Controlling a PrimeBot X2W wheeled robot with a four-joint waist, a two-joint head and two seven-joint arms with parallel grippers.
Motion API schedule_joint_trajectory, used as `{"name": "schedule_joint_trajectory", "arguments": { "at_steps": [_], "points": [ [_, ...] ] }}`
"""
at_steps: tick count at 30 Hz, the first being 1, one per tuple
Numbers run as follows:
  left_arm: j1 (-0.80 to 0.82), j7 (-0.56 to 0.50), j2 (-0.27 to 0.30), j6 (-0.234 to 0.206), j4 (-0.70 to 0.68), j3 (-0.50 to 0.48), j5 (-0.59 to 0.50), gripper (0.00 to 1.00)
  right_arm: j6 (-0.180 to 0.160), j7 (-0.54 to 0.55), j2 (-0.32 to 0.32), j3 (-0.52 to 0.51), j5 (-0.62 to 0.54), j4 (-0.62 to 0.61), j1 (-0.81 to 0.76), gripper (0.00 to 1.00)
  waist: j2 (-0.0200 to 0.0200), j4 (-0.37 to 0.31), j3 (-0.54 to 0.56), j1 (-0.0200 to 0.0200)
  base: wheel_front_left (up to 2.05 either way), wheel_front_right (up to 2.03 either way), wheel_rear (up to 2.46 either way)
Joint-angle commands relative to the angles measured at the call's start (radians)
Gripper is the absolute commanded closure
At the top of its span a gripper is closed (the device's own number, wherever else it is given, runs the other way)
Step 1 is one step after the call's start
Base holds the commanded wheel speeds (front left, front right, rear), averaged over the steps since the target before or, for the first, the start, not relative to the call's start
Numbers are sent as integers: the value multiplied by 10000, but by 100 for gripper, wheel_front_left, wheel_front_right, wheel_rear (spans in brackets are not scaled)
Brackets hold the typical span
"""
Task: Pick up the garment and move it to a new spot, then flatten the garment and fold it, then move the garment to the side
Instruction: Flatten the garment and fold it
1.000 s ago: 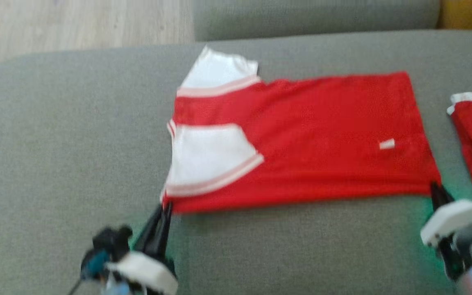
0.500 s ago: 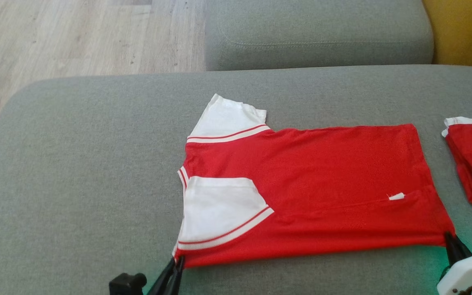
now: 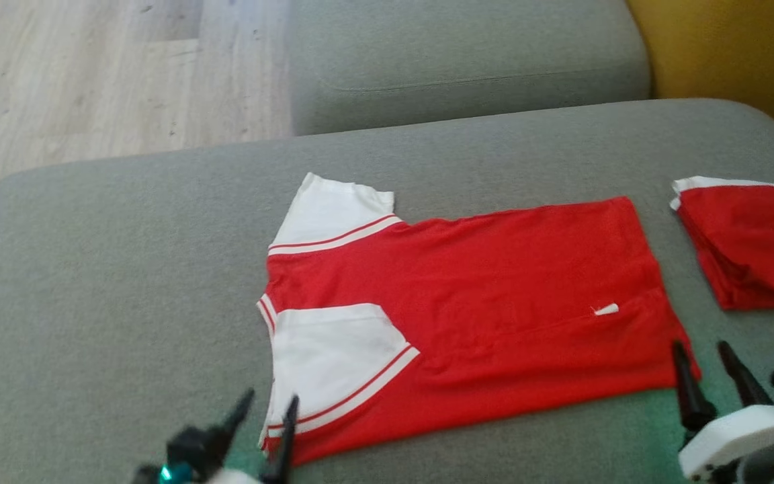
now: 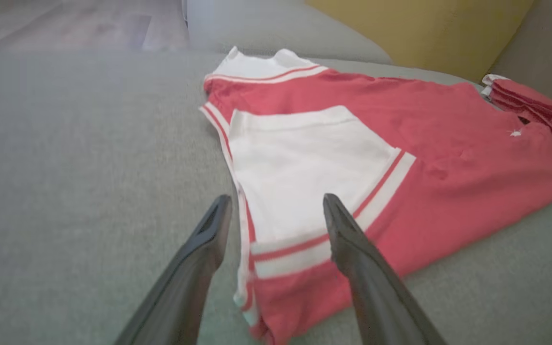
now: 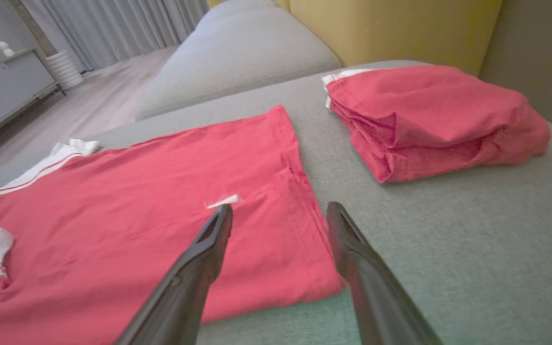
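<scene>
A red shirt with white, red-striped sleeves [image 3: 467, 309] [image 4: 400, 143] [image 5: 161, 201] lies folded lengthwise and flat on the grey sofa seat [image 3: 105, 282]. Its sleeves point left and its hem points right. My left gripper [image 3: 267, 407] [image 4: 276, 206] stands open at the shirt's near left corner, its fingers astride the sleeve edge. Over the near right hem corner, my right gripper [image 3: 699, 349] [image 5: 278, 213] is open as well, holding nothing.
A second red garment [image 3: 750, 245] [image 5: 429, 115], folded into a stack, sits on the seat to the right. A grey backrest cushion [image 3: 467, 60] and a yellow cushion [image 3: 729, 47] lie behind. Wooden floor [image 3: 91, 74] shows at the far left.
Both grippers were shut on the shirt's near corners and have now opened, letting the near edge go. The head camera has also shifted, so the whole scene sits differently.
</scene>
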State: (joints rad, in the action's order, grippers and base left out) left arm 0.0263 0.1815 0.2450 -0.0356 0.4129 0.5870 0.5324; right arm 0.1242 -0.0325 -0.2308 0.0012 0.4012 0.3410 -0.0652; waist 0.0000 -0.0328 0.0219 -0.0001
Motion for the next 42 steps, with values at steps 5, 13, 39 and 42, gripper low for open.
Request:
{"name": "schedule_joint_trajectory", "arguments": {
  "at_steps": [5,13,39,42],
  "points": [
    [1784,-650,1094,52,-992,-772,-247,0,65,-591,-36,763,-476,-1002,32,0,0,-666,-117,1,0,0,0],
    [5230,-2907,2295,1381,-893,-733,-64,0,65,-853,74,1359,-1059,-1391,393,0,0,-1392,-1331,1,0,0,0],
    [11850,-8732,3876,1661,2909,2077,2747,0,65,-1268,322,2075,-1052,-1224,2209,0,0,-2817,-4797,1,0,0,0],
    [11892,-8728,3882,1661,3071,2152,2859,0,65,-1323,350,2062,-1043,-1136,2270,0,0,-2850,-4882,1,0,0,0]
  ]
}}
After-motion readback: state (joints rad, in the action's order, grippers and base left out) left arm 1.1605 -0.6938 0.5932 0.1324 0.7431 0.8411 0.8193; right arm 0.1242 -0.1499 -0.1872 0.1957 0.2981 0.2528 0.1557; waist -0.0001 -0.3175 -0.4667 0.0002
